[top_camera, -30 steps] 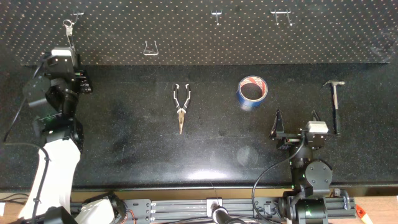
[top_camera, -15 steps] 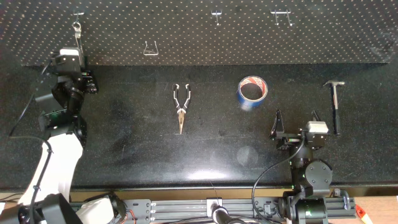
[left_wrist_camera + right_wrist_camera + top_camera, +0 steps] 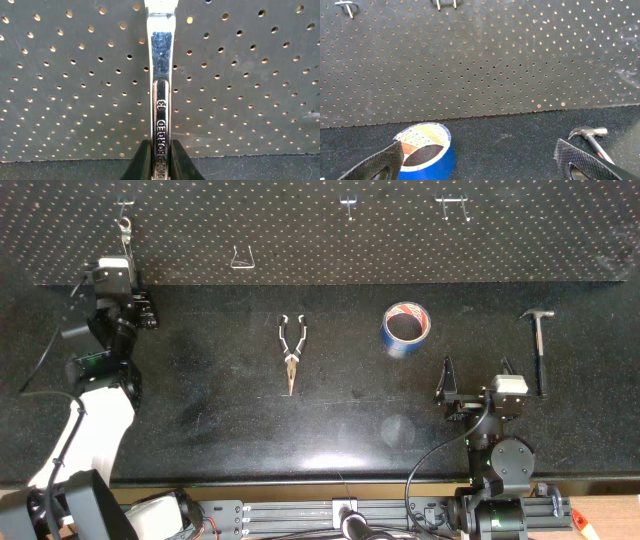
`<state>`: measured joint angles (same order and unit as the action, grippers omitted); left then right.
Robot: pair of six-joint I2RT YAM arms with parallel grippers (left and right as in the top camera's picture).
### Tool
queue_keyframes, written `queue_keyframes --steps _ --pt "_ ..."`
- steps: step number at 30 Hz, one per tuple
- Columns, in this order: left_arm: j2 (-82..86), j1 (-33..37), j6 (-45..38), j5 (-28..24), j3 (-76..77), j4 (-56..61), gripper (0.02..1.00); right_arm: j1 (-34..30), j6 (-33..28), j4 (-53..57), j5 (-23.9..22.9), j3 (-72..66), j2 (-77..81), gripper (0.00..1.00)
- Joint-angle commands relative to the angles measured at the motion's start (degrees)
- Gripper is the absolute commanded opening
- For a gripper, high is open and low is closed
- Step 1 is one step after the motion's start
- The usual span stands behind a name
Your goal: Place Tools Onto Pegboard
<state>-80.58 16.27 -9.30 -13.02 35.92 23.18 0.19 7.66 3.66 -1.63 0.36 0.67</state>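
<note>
The left gripper (image 3: 126,258) is up at the far left of the pegboard (image 3: 300,230). Its 2 fingers (image 3: 144,161) are close together and pinch the bottom end of a shiny wrench (image 3: 161,90). The wrench stands straight up in front of the board's little holes. From above, the wrench (image 3: 124,230) shows as a thin silver bar, with its top end just below a small hook (image 3: 125,202). I cannot tell if the wrench hangs on that hook.

The right gripper (image 3: 475,372) is held high over the black table (image 3: 200,400), near the right side. Its fingers (image 3: 582,161) are spread wide and hold nothing.

3 more tools lie on the table (all of them apart from each other). The pliers (image 3: 292,352) lie near the middle, with the pointed nose toward the arms. The roll of tape (image 3: 406,326) is blue and lies flat with its hole facing up, right of the pliers. The hammer (image 3: 538,348) lies at the far right, with its head toward the board.

From the right wrist, the roll of tape (image 3: 425,145) is near 1 finger and the hammer (image 3: 590,136) is near the other, and both are close to the foot of the pegboard (image 3: 495,65).

A bent wire hook (image 3: 241,258) sits low on the board, left of the middle. 3 more hooks (image 3: 348,202) are near the top.
</note>
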Motion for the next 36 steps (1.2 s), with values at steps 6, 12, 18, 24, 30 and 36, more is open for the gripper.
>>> queue_keyframes --steps 6,12,18,24,30,36 --pt "9.1 -0.2 0.1 1.3 2.2 -10.4 0.029 0.4 -0.4 0.3 -0.9 -0.1 -0.6 0.980" --pt "16.0 -0.2 0.5 1.3 2.2 -12.3 0.029 0.4 -0.4 0.3 -0.9 -0.1 -0.6 0.980" --pt "18.7 -0.2 0.5 1.3 2.2 -14.1 0.029 0.4 -0.4 0.3 -0.9 -0.1 -0.6 0.980" --pt "16.7 -0.2 0.5 1.3 2.2 -13.4 0.029 0.4 -0.4 0.3 -0.9 -0.1 -0.6 0.980" --pt "15.4 -0.3 0.5 0.8 2.2 -13.4 0.029 0.4 -0.4 0.3 -0.9 -0.1 -0.6 0.980" --pt "14.8 -2.0 -0.2 0.6 2.2 -13.4 0.029 0.4 -0.4 0.3 -0.9 -0.1 -0.6 0.980"
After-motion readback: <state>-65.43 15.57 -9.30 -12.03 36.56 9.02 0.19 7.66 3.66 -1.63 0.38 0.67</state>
